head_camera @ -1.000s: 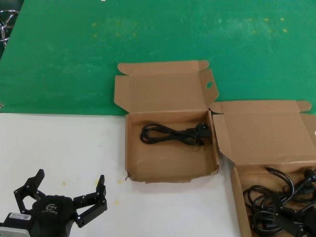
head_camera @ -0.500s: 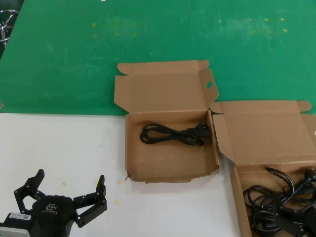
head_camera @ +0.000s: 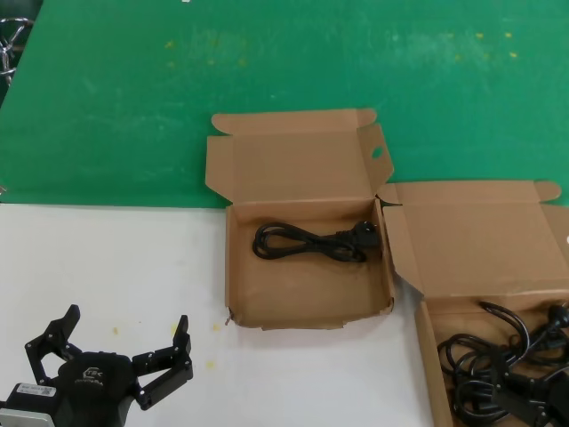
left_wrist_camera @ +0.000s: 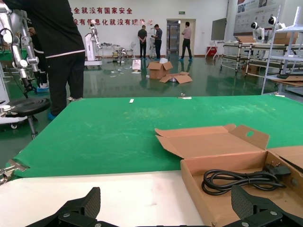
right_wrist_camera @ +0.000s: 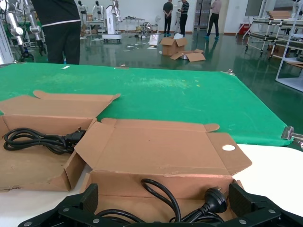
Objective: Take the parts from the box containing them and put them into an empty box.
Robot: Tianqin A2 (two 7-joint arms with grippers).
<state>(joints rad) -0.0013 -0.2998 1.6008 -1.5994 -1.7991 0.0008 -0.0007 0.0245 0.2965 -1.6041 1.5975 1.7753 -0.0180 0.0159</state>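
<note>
One power cord [head_camera: 311, 242] lies in the middle box [head_camera: 307, 307], while the left gripper [head_camera: 120, 351] waits with jaws spread wide, empty, and the right gripper [right_wrist_camera: 163, 208], jaws released, hovers over the cord-filled box [head_camera: 425, 342] to fetch another.

Robotics lab or demonstration hall, glossy green floor [left_wrist_camera: 142, 82] throughout. Red Chinese lettering [left_wrist_camera: 109, 16] across the far white wall. Humanoid robots [left_wrist_camera: 262, 28] lined up on metal racks along one side, another robot on a stand [left_wrist_camera: 92, 45] near the back. Three people [left_wrist_camera: 158, 40] talking by a doorway, opened cartons [left_wrist_camera: 170, 73] on the floor. In front, a worktable [left_wrist_camera: 118, 123] under green cloth.
</note>
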